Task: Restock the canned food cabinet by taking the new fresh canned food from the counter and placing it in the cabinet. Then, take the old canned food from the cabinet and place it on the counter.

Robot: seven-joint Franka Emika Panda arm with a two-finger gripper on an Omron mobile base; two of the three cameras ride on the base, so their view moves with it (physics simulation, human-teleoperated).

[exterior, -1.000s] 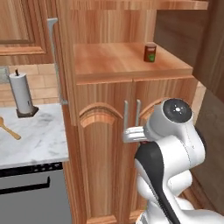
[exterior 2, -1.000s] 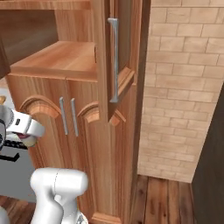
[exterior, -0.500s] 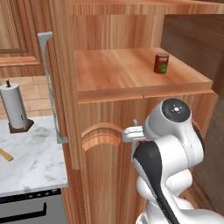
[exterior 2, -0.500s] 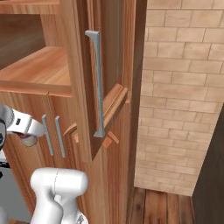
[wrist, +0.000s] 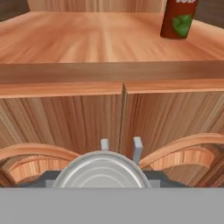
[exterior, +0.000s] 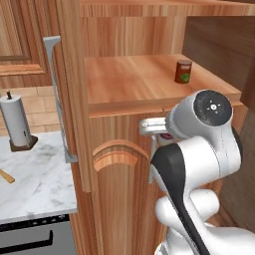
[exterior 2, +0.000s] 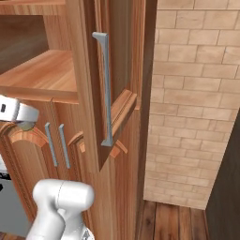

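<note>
Silvery lid of the new can [wrist: 101, 169] shows at the bottom of the hand view, hiding the fingers of the gripper [wrist: 101, 181] clamped on it, near the arched doors. Up on the cabinet [exterior: 119, 104] shelf, far right, stands the old can [exterior: 183, 71]; its label is cut off and unreadable. The base has driven closer than before. The counter [exterior: 35, 179] lies left.

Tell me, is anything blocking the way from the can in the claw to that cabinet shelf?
Nothing visible does. The silvery-lidded can sits below the shelf, facing the closed lower doors. The shelf's door is open; only the dark red can stands far right.
</note>
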